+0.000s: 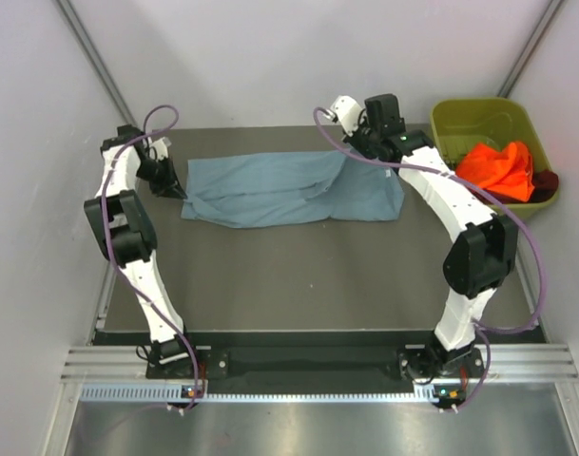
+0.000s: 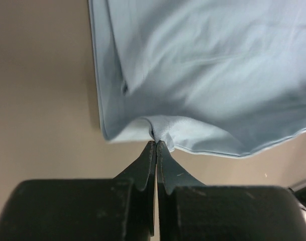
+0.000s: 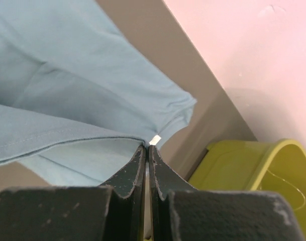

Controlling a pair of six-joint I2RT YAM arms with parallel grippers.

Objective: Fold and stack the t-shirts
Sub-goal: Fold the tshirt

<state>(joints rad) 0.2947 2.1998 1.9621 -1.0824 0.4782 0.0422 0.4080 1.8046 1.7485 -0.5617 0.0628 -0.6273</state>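
Observation:
The blue-grey t-shirt (image 1: 289, 190) lies folded into a long band across the far half of the table. My left gripper (image 1: 180, 193) is shut on its left end; the left wrist view shows the fingertips (image 2: 156, 143) pinching a bunched bit of the shirt's (image 2: 203, 75) hem. My right gripper (image 1: 349, 149) is shut on the shirt's upper right edge, and the right wrist view shows its jaws (image 3: 147, 147) clamped on the cloth (image 3: 67, 90) beside a small white tag. The orange t-shirt (image 1: 498, 169) and the maroon one (image 1: 548, 180) lie crumpled in the bin.
The olive-green plastic bin (image 1: 460, 119) stands at the far right corner, just right of the right arm; its rim (image 3: 243, 170) shows close to the right gripper. White walls close in the table on both sides and behind.

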